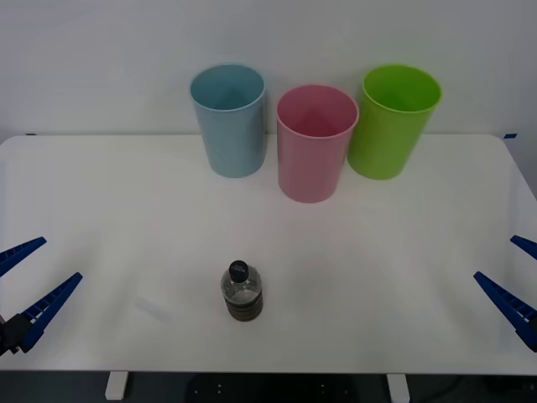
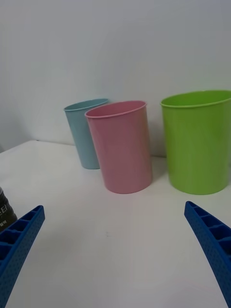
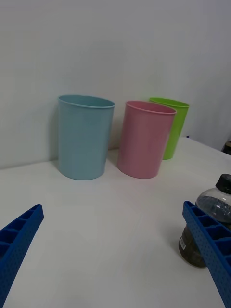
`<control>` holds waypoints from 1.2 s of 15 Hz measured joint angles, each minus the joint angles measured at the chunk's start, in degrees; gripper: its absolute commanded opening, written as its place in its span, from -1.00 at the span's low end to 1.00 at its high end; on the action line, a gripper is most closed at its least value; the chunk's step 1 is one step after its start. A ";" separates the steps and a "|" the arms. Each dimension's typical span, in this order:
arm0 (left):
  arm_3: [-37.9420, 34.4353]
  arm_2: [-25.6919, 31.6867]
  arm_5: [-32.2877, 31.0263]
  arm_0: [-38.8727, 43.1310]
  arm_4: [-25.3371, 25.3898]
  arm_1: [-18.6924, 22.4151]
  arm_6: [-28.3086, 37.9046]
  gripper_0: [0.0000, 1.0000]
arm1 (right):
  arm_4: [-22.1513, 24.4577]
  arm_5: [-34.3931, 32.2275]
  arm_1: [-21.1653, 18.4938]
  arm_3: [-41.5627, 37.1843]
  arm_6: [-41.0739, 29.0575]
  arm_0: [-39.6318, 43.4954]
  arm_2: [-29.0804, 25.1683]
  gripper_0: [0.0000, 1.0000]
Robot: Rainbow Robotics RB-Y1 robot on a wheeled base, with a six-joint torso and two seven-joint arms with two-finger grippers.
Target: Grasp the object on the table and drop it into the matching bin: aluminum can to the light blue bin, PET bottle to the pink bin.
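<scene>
The PET bottle stands upright on the table, well short of the pink bin, with the left gripper and right gripper spread wide far to either side of it.

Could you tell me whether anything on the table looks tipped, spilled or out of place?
Nothing stands out: the bottle stands upright, capped, and the blue, pink and green bins stand upright.
</scene>
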 measured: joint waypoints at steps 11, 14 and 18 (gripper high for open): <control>0.00 0.00 0.00 0.01 0.00 0.00 0.00 1.00 | -1.63 -0.71 -2.03 -1.34 1.55 0.15 3.38 1.00; 0.00 0.00 0.00 0.01 0.00 0.00 0.00 1.00 | -1.49 -1.38 -2.68 -1.18 2.39 0.29 5.93 1.00; 0.00 0.00 0.00 0.01 0.00 0.00 0.00 1.00 | -0.38 -2.53 -3.45 -1.13 4.03 -0.45 10.89 1.00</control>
